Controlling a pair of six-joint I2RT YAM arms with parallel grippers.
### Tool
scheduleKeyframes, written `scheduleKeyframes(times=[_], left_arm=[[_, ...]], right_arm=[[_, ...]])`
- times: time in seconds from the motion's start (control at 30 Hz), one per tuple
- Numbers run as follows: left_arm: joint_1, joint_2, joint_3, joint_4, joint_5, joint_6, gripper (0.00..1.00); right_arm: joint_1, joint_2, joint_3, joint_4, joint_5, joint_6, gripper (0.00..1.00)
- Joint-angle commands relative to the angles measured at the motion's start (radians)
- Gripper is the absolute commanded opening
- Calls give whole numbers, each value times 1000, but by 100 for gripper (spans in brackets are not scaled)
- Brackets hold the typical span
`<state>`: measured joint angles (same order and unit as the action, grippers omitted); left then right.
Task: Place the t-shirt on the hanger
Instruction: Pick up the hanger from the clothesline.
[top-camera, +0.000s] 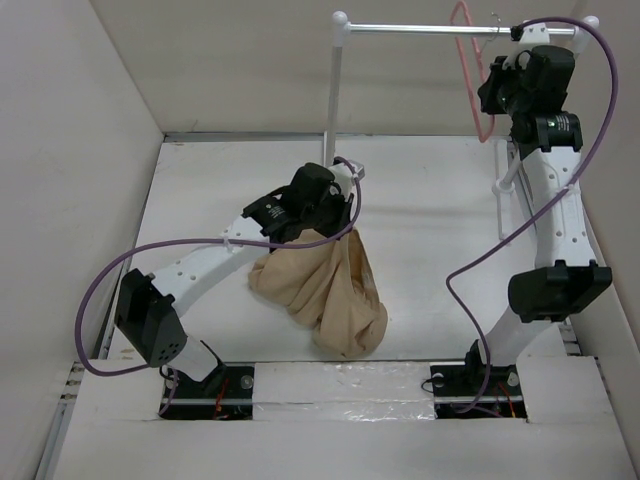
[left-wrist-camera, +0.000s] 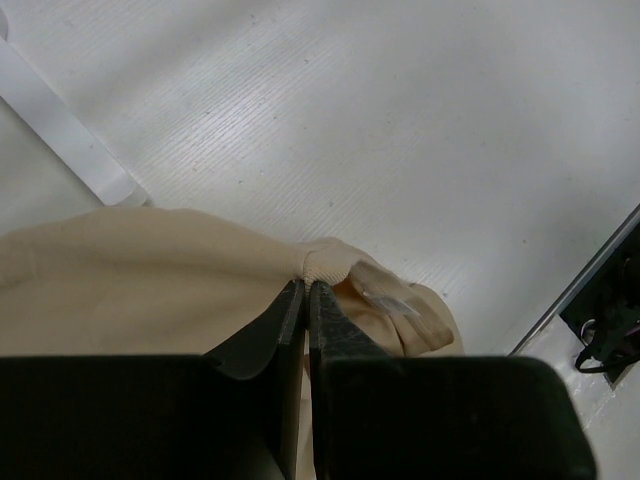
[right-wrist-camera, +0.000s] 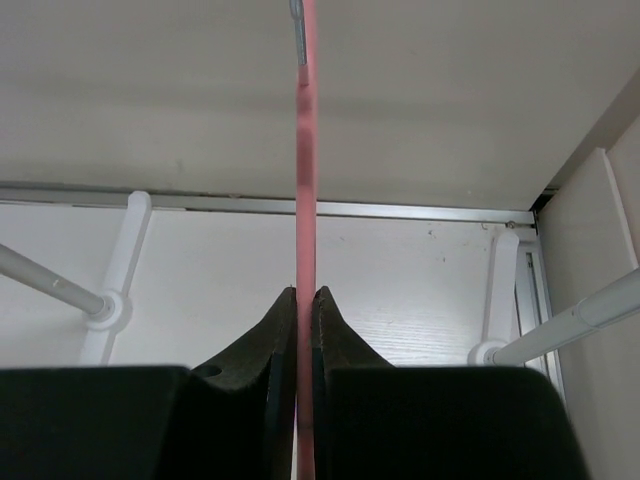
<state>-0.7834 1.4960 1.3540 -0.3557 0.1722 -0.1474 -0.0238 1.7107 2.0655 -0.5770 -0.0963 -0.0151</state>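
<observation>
my left hand (left-wrist-camera: 306, 292), centre: clamped on tan t-shirt (top-camera: 322, 285), cloth hanging bunched. my right hand (right-wrist-camera: 305, 297), 1 o'clock: clamped on pink hanger (right-wrist-camera: 306, 160).

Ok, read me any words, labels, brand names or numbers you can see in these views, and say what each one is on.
No text can be read in any view.
The small clear tag on the crumpled beige fabric t-shirt: too blurred to read, if printed at all.
The thin salmon-pink triangular hanger: no markings visible.
</observation>
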Motion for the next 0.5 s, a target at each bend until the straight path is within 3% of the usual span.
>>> scheduleKeyframes(times=[0.0,0.47], left_arm=[[3,-14,37,38,0,-11,0],[47,-11,50,14,-14,-14,0]], right_arm=[[9,-103,-13,57,30,-25,0],[117,-394,-396,160,-19,89,0]])
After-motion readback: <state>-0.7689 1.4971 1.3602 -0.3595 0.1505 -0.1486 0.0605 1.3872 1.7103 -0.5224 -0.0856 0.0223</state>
